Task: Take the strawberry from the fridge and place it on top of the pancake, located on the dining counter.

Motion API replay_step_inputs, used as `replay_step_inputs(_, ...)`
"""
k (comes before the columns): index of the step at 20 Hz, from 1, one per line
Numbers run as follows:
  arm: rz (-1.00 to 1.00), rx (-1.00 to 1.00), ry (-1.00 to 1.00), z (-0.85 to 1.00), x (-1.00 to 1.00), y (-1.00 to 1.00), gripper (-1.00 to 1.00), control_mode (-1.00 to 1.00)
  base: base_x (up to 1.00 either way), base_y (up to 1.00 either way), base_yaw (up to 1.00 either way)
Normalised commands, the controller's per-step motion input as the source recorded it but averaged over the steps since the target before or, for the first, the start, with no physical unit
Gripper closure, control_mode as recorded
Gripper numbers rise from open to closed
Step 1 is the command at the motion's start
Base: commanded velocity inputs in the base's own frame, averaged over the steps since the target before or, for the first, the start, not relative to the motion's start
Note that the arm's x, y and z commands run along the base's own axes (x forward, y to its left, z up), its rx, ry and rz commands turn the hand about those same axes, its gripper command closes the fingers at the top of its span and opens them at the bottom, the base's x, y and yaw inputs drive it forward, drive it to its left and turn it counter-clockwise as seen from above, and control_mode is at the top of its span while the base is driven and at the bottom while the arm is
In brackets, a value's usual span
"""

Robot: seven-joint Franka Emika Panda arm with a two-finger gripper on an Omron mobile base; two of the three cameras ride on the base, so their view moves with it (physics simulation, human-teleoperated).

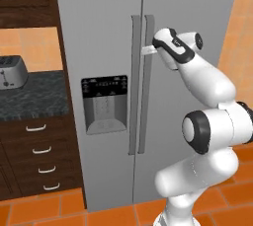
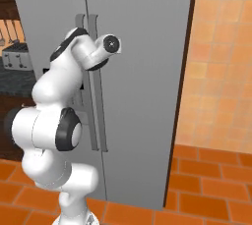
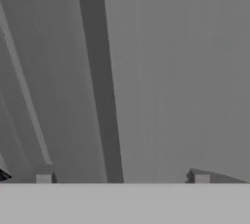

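Observation:
The fridge is a tall light-grey two-door unit, and both doors are closed. My gripper is up at the right door's long vertical handle. In the hand view the handle runs as a dark bar between my fingertips, which stand wide apart, so the gripper is open around it without squeezing it. The strawberry is hidden behind the closed doors. The pancake and the dining counter are out of view.
A black-panelled dispenser sits in the left door. Left of the fridge a toaster stands on a dark-topped counter over wood drawers. An orange tiled wall flanks the fridge's right side.

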Motion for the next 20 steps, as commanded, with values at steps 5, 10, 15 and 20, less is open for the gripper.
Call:
replay_step_inputs(5, 0.0, 0.0, -0.04, -0.11, 0.53, 0.91, 1.0, -1.0, 0.0, 0.0, 0.0)
replay_step_inputs(10, 0.0, -0.09, 0.03, -0.23, 0.11, 0.37, 1.0, -1.0, 0.0, 0.0, 0.0)
replay_step_inputs(15, 0.04, 0.0, -0.03, 0.0, -0.7, -0.57, 1.0, -1.0, 0.0, 0.0, 0.0)
replay_step_inputs(20, 0.14, 0.0, 0.0, 0.0, -0.82, -1.0, 1.0, -1.0, 0.0, 0.0, 0.0)
